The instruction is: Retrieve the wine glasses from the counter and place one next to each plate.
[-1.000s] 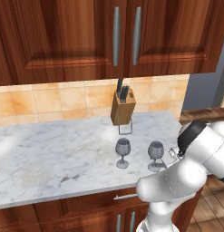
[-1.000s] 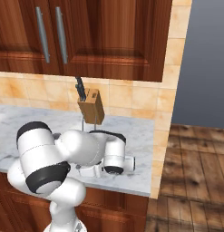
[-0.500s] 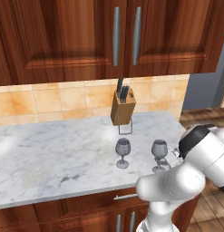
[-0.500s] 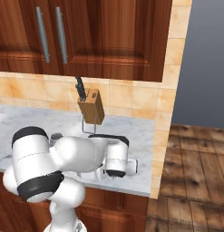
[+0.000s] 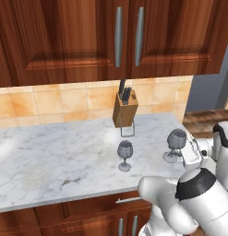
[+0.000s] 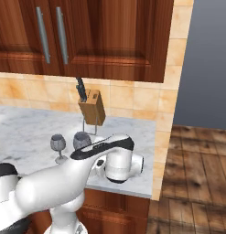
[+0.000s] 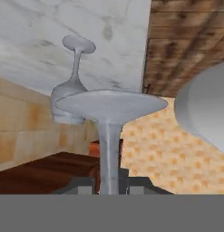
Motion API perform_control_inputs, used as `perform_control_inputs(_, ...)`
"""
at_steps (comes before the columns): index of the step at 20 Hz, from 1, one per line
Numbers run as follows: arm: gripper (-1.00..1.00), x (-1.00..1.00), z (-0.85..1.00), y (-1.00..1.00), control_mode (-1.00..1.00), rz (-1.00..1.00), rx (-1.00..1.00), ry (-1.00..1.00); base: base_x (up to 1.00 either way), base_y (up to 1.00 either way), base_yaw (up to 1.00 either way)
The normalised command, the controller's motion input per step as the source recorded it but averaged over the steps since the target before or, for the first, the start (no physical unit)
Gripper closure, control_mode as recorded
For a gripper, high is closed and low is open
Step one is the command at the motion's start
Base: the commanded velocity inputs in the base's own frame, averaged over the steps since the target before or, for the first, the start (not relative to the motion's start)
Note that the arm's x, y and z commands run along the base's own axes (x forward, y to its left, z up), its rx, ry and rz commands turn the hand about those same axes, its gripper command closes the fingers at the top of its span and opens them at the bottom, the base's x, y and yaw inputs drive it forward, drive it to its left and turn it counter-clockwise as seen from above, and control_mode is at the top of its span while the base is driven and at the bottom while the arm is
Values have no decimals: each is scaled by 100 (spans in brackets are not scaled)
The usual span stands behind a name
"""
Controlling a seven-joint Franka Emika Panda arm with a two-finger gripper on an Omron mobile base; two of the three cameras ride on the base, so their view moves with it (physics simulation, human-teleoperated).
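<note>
Glass [image 7: 109, 136] smoky grey, thin stem | pincer [image 7: 109, 183] clamps stem

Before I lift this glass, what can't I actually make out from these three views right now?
- Fingers: in the left base view the white hand hides them beside the right glass; in the hand view the bottom edge cuts them off at its stem.
- Right glass's stem and foot: right base view, hidden behind the arm.
- Plates: outside every picture.

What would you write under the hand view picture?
Fingers shut on the near wine glass stem, the other wine glass beyond on the marble counter.
</note>
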Motion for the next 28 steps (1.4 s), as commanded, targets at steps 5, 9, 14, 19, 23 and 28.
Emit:
perform_control_inputs(5,100,-68,98,0,-100,-14,-3,-16,0,0,0)
perform_control_inputs(9,100,-50,88,9,-100,-15,-8,-2,0,0,0)
perform_control_inputs(14,100,-29,65,18,-100,-7,-5,0,0,0,0)
perform_control_inputs(19,100,-39,42,15,-100,0,0,0,0,0,0)
perform_control_inputs(23,100,-36,18,9,-100,0,0,2,0,0,0)
perform_control_inputs(28,100,-26,5,1,100,0,0,1,-6,0,-7)
